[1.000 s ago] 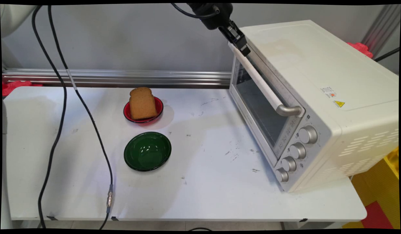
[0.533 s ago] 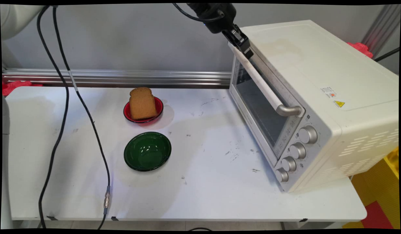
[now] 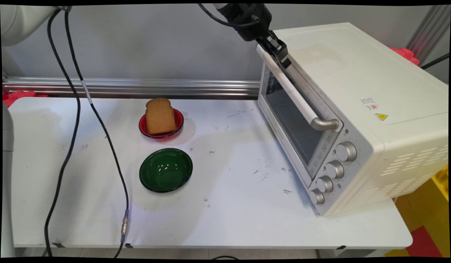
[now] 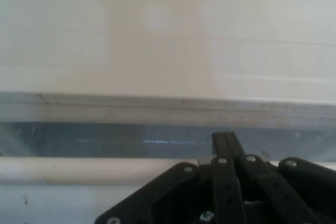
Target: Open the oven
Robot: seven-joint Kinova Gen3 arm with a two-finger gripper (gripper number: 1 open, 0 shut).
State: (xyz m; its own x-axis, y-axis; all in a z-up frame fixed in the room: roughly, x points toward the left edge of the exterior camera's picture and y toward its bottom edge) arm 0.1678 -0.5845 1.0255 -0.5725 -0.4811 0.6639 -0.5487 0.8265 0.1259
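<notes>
My black gripper [image 3: 284, 59] is high up at the far end of the toaster oven's [image 3: 357, 73] door handle [image 3: 295, 95], touching the door's top edge. In the hand view the gripper [image 4: 223, 139] is shut, its fingers pressed together and reaching past the white handle bar [image 4: 79, 170] towards the door's glass [image 4: 105, 140]. Above that lies the oven's cream top [image 4: 157, 35]. The door [image 3: 291, 120] stands upright against the oven. Nothing is held between the fingers.
A slice of brown bread [image 3: 159, 117] stands on a red plate [image 3: 178, 122] at the table's middle back. An empty green bowl [image 3: 166, 170] sits in front of it. Black cables [image 3: 101, 128] hang down on the left. Four knobs [image 3: 335, 170] line the oven's front.
The gripper has shifted a little to the right, towards the oven's top, still at the handle's far end. The bread, plate and bowl have not moved.
</notes>
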